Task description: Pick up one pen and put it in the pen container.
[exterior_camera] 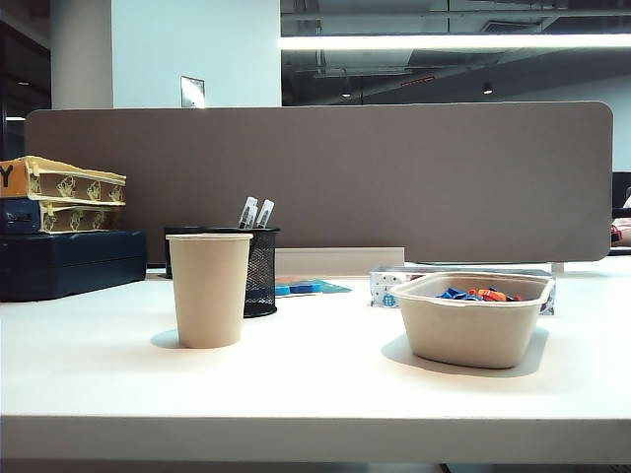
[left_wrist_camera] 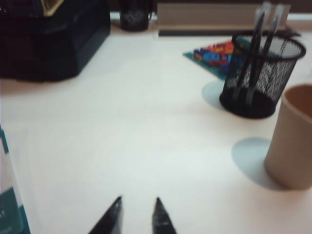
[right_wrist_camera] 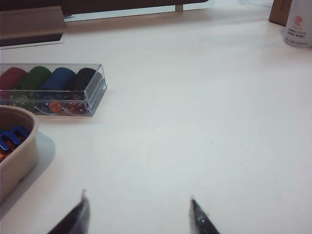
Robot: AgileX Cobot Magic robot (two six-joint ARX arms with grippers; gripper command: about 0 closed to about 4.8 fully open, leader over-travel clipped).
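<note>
Three dark pens (exterior_camera: 255,211) with pale ends stand upright in the black wire-mesh pen container (exterior_camera: 260,271), just behind the paper cup. In the left wrist view the pens (left_wrist_camera: 253,53) lean inside the same pen container (left_wrist_camera: 261,73). My left gripper (left_wrist_camera: 138,199) hovers over bare white table well short of the container, its tips apart with nothing between them. My right gripper (right_wrist_camera: 138,195) is half open over bare table, beside the bowl. Neither gripper shows in the exterior view. I see no pen lying loose on the table.
A beige paper cup (exterior_camera: 209,289) stands in front of the container. To the right is a beige pulp bowl (exterior_camera: 476,315) holding coloured clips, with a clear case of coloured chips (right_wrist_camera: 51,87) behind it. A dark box (exterior_camera: 69,261) sits far left, before a brown partition (exterior_camera: 394,177).
</note>
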